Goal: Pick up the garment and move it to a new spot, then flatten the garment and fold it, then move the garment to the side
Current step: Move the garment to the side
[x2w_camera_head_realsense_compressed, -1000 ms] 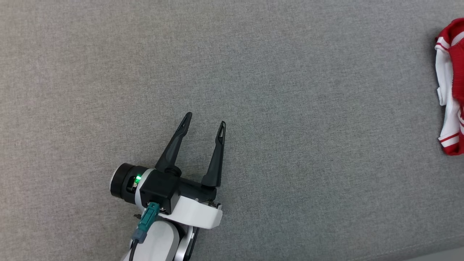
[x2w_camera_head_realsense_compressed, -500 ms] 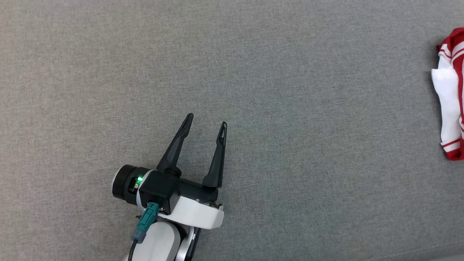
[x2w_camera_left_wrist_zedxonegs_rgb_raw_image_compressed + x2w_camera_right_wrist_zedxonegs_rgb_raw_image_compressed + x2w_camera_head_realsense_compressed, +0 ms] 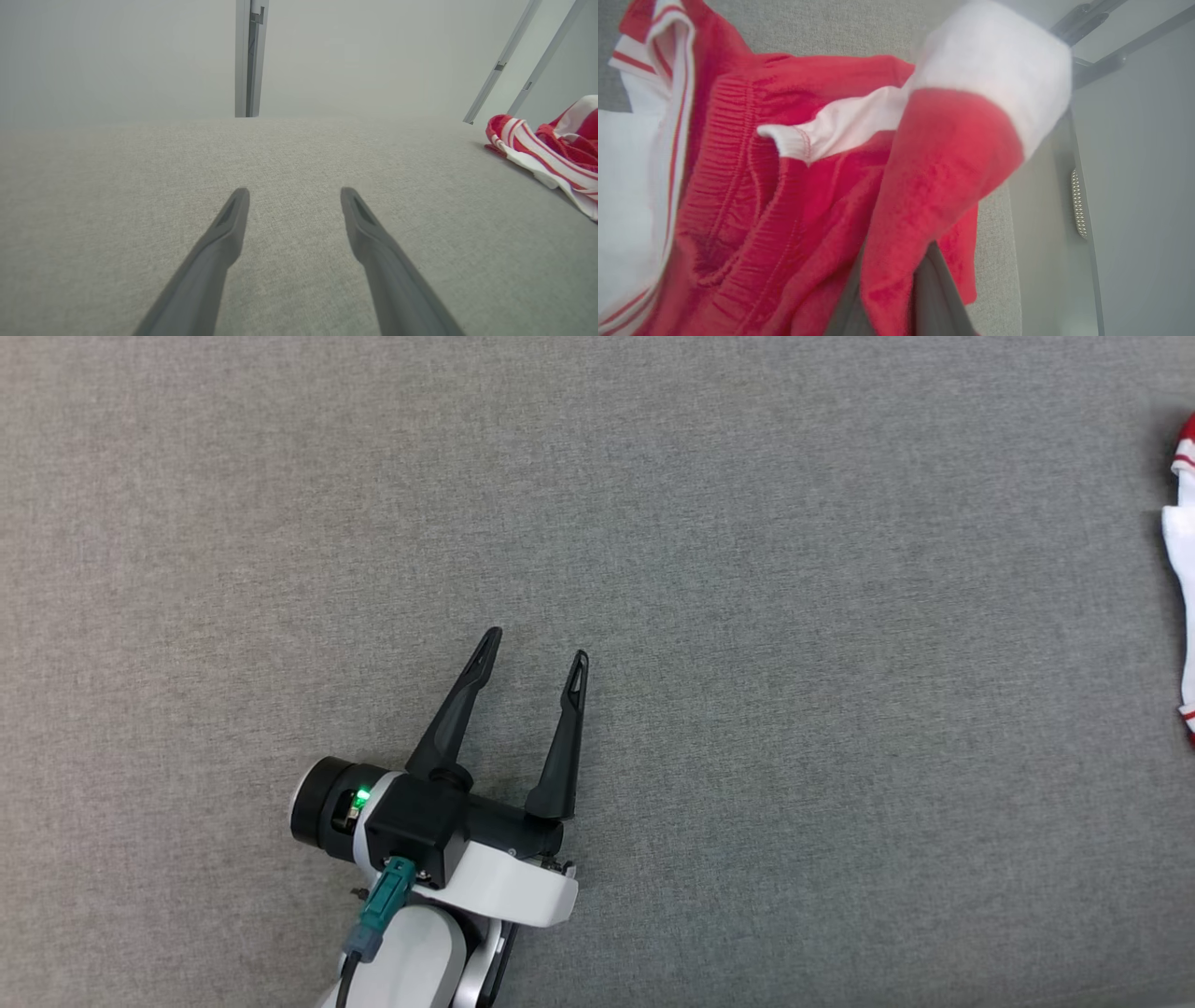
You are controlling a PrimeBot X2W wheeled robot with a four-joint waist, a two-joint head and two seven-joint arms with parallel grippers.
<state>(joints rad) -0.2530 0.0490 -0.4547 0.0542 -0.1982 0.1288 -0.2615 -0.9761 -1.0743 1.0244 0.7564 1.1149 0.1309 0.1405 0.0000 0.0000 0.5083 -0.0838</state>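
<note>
At the far right edge of the head view, a red and white garment (image 3: 1184, 569) shows as a narrow strip of white cloth with thin red stripes, partly cut off by the frame. It is well apart from the left gripper (image 3: 534, 644), which sits low and left of centre over a wide grey cloth surface (image 3: 747, 523). Its two long dark fingers are spread apart and hold nothing.

From the left wrist, the left gripper (image 3: 294, 191) points across bare grey fabric, and the garment (image 3: 551, 149) is bunched at the right, touching the surface near its far corner. Pale metal posts (image 3: 250, 56) rise behind.

From the right wrist, the garment (image 3: 784, 210) is seen close up — red fleece, a gathered elastic waistband, white panels. A red fold with a white cuff drapes over the right gripper (image 3: 927, 280), whose dark fingers (image 3: 941, 303) come together on the cloth, so it appears clamped on the garment.

This looks like the first step — picking the garment up to carry it to a new spot. The flattening, the folding and the final move aside are not yet done. The next move likely calls for the right gripper to open and let go of the garment at the far right. It can then be carried toward the open middle, so that both grippers can reach it and spread it out.
</note>
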